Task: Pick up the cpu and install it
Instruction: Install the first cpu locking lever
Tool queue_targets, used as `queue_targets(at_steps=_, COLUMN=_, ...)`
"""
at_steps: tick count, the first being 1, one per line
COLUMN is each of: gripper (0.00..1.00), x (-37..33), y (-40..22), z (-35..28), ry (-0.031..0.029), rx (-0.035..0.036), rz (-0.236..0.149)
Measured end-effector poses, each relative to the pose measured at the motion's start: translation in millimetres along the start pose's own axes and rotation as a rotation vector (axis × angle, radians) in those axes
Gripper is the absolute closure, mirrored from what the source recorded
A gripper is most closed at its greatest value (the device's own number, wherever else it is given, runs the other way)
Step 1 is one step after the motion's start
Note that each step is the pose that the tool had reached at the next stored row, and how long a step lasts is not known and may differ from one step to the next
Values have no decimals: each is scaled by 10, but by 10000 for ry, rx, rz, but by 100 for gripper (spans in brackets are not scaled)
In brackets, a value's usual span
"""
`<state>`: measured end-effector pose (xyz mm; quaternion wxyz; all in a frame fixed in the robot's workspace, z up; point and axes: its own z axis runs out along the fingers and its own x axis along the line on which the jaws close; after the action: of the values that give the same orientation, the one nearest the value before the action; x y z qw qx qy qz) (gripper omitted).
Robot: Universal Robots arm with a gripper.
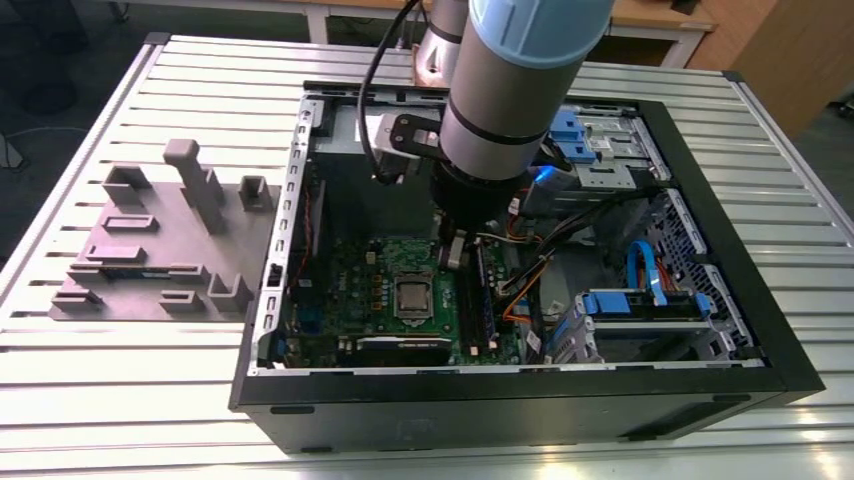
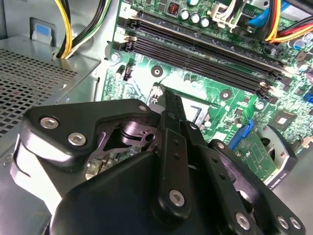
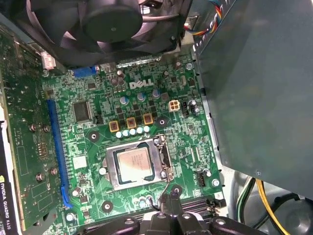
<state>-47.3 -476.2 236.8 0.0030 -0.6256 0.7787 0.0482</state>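
The cpu (image 1: 411, 297) is a shiny silver square lying flat inside the metal socket frame (image 3: 110, 169) of the green motherboard (image 1: 354, 270). In the first wrist view the cpu (image 3: 134, 164) sits level in the frame, with the thin lever wire beside it. My gripper (image 1: 454, 250) hangs inside the open computer case, just beside and above the socket. In both wrist views its black fingers meet in a narrow tip with nothing between them, so the gripper (image 2: 168, 98) (image 3: 172, 195) is shut and apart from the chip.
A grey-purple fixture block (image 1: 160, 250) stands on the slatted table at the exterior view's left. Inside the case are black memory slots (image 2: 205, 54), a cooling fan (image 3: 107, 24), a graphics card (image 3: 14, 147), blue drive brackets (image 1: 641, 300) and loose cables (image 1: 534, 270).
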Motion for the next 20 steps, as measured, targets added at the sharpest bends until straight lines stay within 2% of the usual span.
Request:
queue_targets(at_steps=13, gripper=90, x=2, y=3, z=0, ry=1, rx=2, rz=-17)
queue_targets(at_steps=20, gripper=90, x=30, y=11, z=1, ry=34, rx=-10, rz=-535)
